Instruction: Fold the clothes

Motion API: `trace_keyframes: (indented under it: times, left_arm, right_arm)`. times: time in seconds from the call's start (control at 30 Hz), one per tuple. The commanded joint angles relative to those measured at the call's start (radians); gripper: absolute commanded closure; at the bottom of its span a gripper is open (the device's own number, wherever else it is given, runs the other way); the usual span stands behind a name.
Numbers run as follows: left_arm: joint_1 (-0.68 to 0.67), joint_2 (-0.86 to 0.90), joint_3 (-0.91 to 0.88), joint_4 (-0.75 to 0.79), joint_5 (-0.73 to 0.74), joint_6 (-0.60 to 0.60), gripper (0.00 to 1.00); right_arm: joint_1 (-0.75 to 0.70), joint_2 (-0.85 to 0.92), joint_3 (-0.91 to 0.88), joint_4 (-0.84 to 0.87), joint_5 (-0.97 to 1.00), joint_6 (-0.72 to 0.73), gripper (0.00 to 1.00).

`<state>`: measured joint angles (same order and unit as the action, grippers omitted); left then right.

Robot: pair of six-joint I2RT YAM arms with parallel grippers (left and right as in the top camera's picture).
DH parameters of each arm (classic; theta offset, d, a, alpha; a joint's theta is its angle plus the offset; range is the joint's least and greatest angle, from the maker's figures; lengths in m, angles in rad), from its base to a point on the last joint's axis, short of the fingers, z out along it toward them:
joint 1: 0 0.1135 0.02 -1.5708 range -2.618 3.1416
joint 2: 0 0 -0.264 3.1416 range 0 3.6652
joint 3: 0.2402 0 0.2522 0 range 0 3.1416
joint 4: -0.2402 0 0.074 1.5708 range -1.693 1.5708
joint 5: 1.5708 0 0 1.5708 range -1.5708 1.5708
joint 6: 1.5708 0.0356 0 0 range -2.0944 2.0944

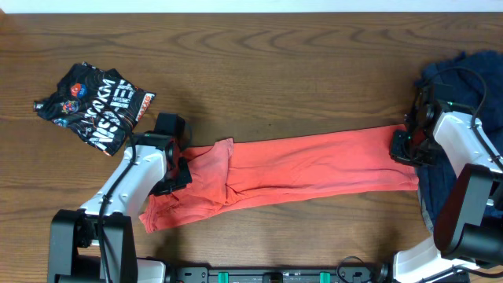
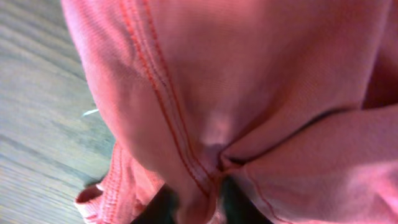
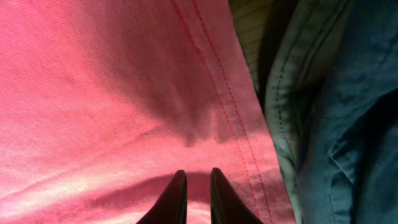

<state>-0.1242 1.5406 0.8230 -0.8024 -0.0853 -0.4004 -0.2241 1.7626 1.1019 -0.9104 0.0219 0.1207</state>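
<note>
A coral-red T-shirt (image 1: pixel 314 165) is seen from overhead, already narrowed into a long band lying across the middle of a wooden desk (image 1: pixel 275 63). Its left end is bunched and rumpled; its right end lies flat.

The left claw (image 1: pixel 179 174) is clenched on the bunched left end. In the left wrist view a pucker of red cloth is gathered between its dark fingers (image 2: pixel 158 208). The right claw (image 1: pixel 402 148) is set on the right end, just inside the stitched hem (image 3: pixel 230 106). Its fingers are drawn almost together, and the thin cloth lies flat beneath them.

A folded black printed T-shirt (image 1: pixel 94 106) lies at the far left, well apart from the band. A heap of navy T-shirts (image 1: pixel 464 75) lies at the far right, touching the red hem.

The step in hand is judged to be folding the band end over end. For a clean fold, both ends would best be lifted together and kept taut. All layers at the rumpled left end should be held, so none slips. The right end should be lifted clear of the navy cloth, so none is dragged along.
</note>
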Motion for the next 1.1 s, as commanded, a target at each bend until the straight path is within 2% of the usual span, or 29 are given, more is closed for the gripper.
trace_keyframes:
  times: [0.0, 0.33, 0.67, 0.73, 0.83, 0.97, 1.07]
  left_arm:
    - [0.005, -0.009, -0.01, -0.007, 0.007, 0.003, 0.94]
    - [0.005, -0.011, -0.009, -0.2, 0.026, 0.002, 0.94]
    - [0.005, -0.013, -0.01, -0.208, 0.025, -0.01, 0.92]
    - [0.005, -0.013, -0.018, -0.21, 0.025, -0.025, 0.85]
    - [0.005, -0.013, -0.048, -0.163, 0.025, -0.039, 0.83]
    - [0.005, -0.012, -0.101, -0.074, 0.025, -0.051, 0.74]
    - [0.005, -0.012, -0.116, -0.037, 0.025, -0.051, 0.59]
  right_arm:
    - [-0.004, 0.003, -0.006, 0.002, 0.007, -0.011, 0.87]
    - [-0.004, 0.003, -0.006, 0.002, 0.007, -0.01, 0.87]
    - [-0.004, 0.003, -0.006, -0.006, 0.008, -0.01, 0.87]
    - [-0.006, 0.003, -0.006, -0.006, 0.01, -0.01, 0.87]
    - [-0.006, 0.003, -0.006, 0.001, 0.019, -0.01, 0.88]
    - [-0.006, 0.003, -0.005, 0.022, 0.008, -0.011, 0.85]
    - [-0.006, 0.002, 0.007, 0.011, -0.004, -0.027, 0.82]
